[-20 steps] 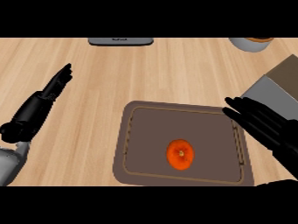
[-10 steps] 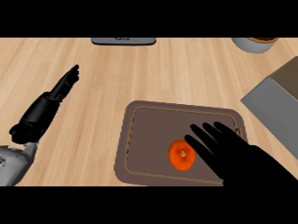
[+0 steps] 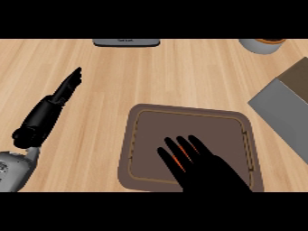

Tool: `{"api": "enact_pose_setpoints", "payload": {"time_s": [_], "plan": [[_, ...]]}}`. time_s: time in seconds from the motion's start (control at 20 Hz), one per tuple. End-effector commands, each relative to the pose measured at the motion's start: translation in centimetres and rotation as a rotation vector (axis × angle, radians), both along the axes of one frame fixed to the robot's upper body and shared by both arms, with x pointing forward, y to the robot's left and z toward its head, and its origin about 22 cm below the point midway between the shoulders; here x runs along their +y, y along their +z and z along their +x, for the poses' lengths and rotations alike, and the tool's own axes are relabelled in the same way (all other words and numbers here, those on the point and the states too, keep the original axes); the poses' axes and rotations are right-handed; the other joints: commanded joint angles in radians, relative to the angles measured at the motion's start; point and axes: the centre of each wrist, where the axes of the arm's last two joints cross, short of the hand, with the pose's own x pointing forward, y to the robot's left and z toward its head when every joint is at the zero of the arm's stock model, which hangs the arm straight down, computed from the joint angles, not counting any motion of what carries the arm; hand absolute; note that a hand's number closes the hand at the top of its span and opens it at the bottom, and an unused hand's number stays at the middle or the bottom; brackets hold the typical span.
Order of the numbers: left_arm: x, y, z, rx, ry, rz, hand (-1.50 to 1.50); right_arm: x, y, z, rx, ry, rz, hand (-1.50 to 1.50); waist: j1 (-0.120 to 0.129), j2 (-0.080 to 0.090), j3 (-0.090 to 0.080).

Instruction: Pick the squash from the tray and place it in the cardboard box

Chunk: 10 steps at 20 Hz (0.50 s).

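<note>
You have one brown tray (image 3: 143,135), one squash (image 3: 181,159) and one cardboard box (image 3: 296,108) on the wooden bench (image 3: 149,72). Your right hand (image 3: 206,169) lies over the tray with its fingers (image 3: 183,146) straight and slightly spread, covering the squash; whether they touch it you cannot tell. Only thin orange slivers of the squash show between them, in the tray's lower middle. Your left hand (image 3: 53,106) rests at the left, fingers straight and together, holding nothing. The box sits right of the tray.
</note>
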Motion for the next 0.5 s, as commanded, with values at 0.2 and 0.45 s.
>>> {"api": "enact_pose_setpoints", "payload": {"time_s": [0.2,0.45], "plan": [[0.5,1.6,-0.3,-0.017,-0.006,-0.015,0.0,1.1,-2.1,0.2,-0.058,-0.107,-0.141,-1.5,-0.003,-0.001,0.002],[1.1,1.2,0.7,-0.001,-0.006,-0.009,0.0,2.2,-3.8,-0.5,-0.064,-0.115,-0.119,-1.5,-0.007,0.001,0.002]]}}
